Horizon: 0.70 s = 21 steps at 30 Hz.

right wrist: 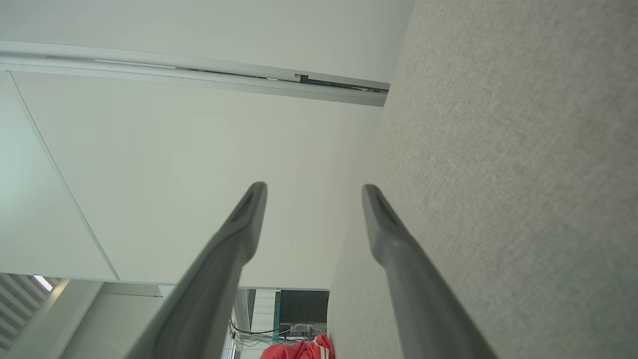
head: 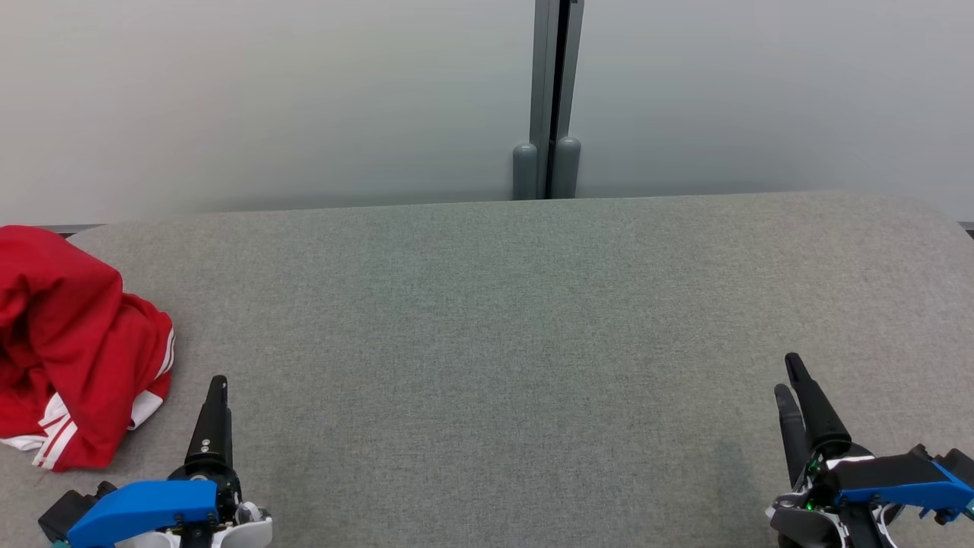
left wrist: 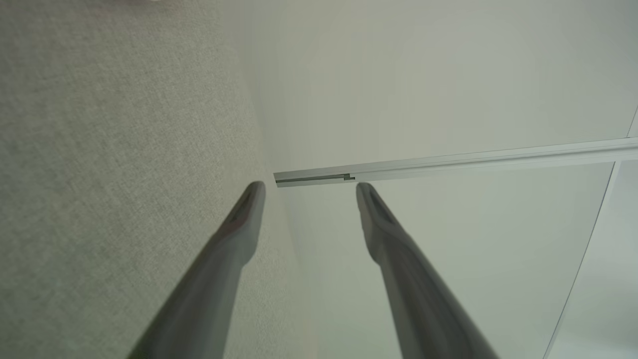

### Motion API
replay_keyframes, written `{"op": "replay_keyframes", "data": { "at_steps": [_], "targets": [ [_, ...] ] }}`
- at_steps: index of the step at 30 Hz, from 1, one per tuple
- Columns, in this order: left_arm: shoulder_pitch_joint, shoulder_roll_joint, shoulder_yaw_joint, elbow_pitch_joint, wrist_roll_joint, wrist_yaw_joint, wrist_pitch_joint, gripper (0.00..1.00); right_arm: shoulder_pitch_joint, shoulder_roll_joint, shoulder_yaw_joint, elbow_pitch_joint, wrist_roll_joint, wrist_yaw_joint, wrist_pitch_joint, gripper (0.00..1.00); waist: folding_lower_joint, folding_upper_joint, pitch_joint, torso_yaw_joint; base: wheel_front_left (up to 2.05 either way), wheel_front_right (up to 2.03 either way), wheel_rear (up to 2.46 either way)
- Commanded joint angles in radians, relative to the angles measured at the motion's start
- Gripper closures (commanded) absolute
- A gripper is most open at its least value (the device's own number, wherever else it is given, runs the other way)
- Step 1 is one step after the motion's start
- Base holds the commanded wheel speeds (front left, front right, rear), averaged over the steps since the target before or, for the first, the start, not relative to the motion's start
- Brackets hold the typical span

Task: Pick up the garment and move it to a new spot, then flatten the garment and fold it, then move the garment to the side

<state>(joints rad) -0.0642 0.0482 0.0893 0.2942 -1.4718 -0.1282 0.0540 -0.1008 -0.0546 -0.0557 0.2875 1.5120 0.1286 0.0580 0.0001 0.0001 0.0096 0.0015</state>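
Red garment heaped, longer near-to-far, striped edge toward robot; left gripper and right gripper spread empty.

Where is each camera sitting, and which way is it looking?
Head view: up on the head, looking down at the table, red garment, left hand and right hand.
Left wrist view: on the left wrist, looking along its fingers at table and wall.
Right wrist view: on the right wrist, looking along its fingers over the table.
Shared: head and right wrist views both show the red garment.
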Motion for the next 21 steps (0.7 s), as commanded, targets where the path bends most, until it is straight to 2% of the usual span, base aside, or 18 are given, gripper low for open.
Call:
{"op": "replay_keyframes", "data": {
  "at_steps": [1,21],
  "targets": [
    [-0.035,0.006,-0.001,-0.01,0.043,-0.001,-0.011,0.0,-0.039,-0.013,0.009,-0.01,-0.035,0.001,-0.014,0.0,0.0,-0.0001,0.001,0.0,0.0,0.0,0.0],
    [-0.042,0.016,-0.029,0.017,0.466,-0.001,-0.093,0.0,-0.083,-0.022,0.039,0.053,-0.427,0.001,-0.097,0.0,0.0,-0.0001,0.011,-0.001,0.0,0.0,0.0]
  ]
}}
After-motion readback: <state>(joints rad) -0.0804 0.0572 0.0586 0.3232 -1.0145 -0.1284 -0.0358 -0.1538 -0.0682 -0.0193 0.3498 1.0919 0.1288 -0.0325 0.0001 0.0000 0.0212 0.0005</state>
